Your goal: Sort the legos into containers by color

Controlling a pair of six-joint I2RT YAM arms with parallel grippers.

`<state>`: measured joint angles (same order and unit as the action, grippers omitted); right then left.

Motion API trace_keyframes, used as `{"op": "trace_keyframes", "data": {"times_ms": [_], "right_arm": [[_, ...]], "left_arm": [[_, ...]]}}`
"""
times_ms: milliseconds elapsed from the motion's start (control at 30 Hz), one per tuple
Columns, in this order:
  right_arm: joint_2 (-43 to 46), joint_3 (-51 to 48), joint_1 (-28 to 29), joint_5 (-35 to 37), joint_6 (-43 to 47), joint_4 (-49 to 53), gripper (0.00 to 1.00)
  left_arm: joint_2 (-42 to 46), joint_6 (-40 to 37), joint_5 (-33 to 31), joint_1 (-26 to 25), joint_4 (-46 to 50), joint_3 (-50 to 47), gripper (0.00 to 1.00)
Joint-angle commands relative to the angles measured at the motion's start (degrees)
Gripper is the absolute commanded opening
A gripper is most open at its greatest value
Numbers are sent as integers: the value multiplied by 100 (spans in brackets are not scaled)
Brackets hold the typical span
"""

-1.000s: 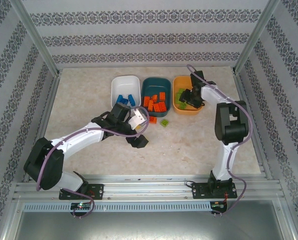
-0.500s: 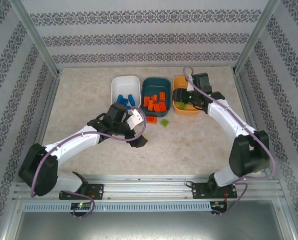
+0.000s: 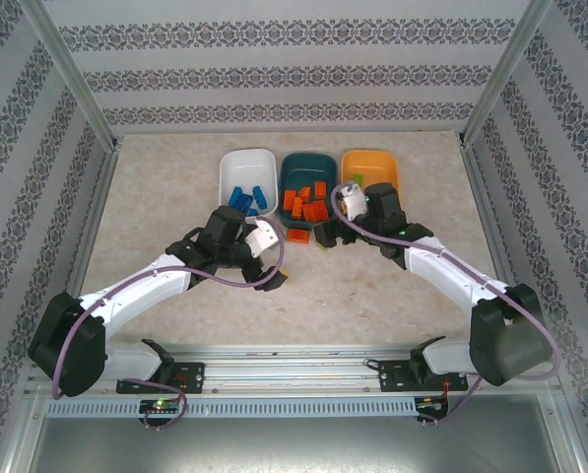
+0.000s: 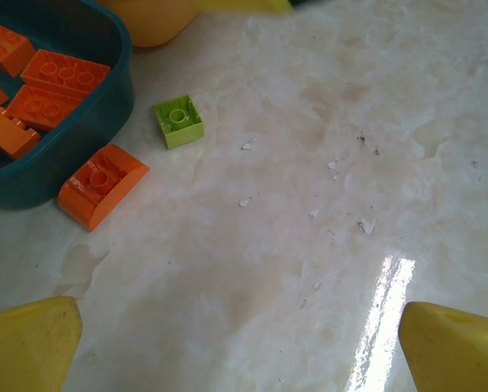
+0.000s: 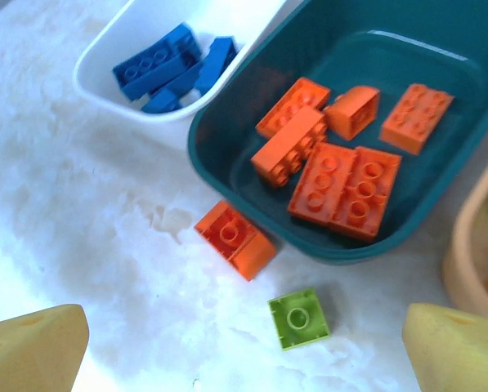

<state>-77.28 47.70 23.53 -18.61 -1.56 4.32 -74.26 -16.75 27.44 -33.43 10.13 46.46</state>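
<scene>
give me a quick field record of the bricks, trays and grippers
white tray: blue bricks inside
dark teal tray: orange bricks inside
light orange tray: right of the teal one
loose on table: one orange brick by the teal tray, one green brick apart from it
left gripper: open, empty
right gripper: open, empty, over the loose bricks

One camera is watching from above, two from the wrists.
The top view is looking down from behind the arm bases, taking in the whole counter point(image 3: 175, 197). Both wrist views are hanging close over it, sharing the green brick point(image 4: 178, 121) and orange brick point(image 4: 102, 183) beside the teal tray point(image 5: 227, 163).
</scene>
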Motion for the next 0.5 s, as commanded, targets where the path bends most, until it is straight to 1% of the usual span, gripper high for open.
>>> {"op": "trace_keyframes", "data": {"times_ms": [0, 67, 167, 267, 333, 467], "right_arm": [[-151, -106, 295, 332, 737, -203, 98], [-393, 67, 381, 450, 852, 85, 98], [-878, 458, 406, 349, 926, 611, 96], [-1417, 1075, 421, 637, 824, 1435, 93], [-1751, 1414, 422, 702, 871, 1901, 90], [-1941, 1436, 468, 1019, 859, 1965, 90]], "left_arm": [[79, -227, -103, -91, -259, -66, 100], [85, -241, -116, -94, -266, -85, 100], [68, -245, -102, -94, -266, -77, 100], [82, -249, -115, -94, -264, -82, 100], [95, -245, -116, -94, -266, -90, 100], [100, -249, -113, -94, -265, -78, 100]]}}
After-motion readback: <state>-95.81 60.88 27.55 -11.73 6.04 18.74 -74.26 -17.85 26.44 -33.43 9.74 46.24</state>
